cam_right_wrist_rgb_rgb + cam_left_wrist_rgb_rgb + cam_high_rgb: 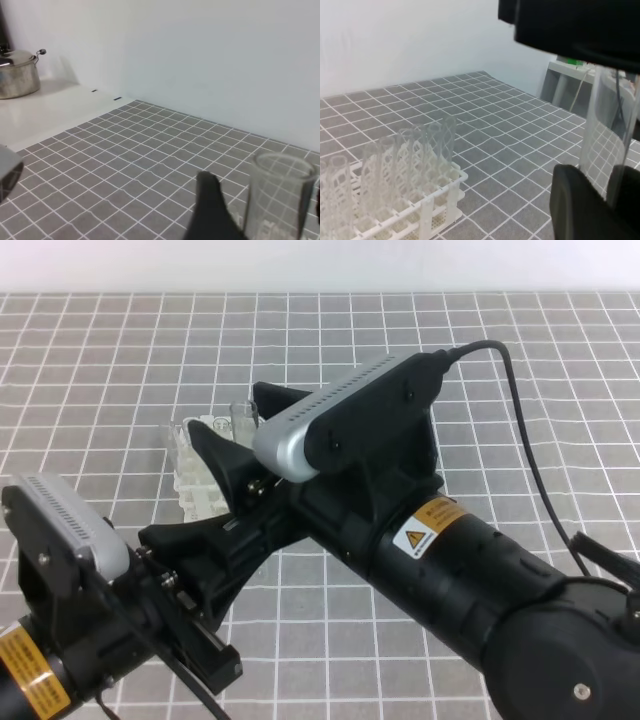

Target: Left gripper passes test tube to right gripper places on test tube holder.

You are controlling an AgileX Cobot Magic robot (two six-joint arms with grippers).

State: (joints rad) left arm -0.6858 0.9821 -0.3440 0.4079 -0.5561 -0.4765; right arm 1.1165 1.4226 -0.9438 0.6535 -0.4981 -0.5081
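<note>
The test tube point(609, 135) stands upright, pinched low down between my left gripper's point(611, 200) black fingers point(580, 205). My right gripper point(230, 410) straddles the tube's top point(240, 418) with its fingers spread wide. In the right wrist view the tube's open mouth point(284, 172) sits beside one black finger point(210, 210), a small gap between them. The white test tube holder point(190, 485) lies just behind both grippers and holds several clear tubes point(395, 165). In the high view most of the left gripper's fingers are in plain view.
A grey mat with white grid lines point(500, 370) covers the table. A steel pot point(17, 72) sits on a white ledge at far left in the right wrist view. Grey furniture point(565, 85) stands beyond the mat. A black cable point(530, 440) trails off the right arm.
</note>
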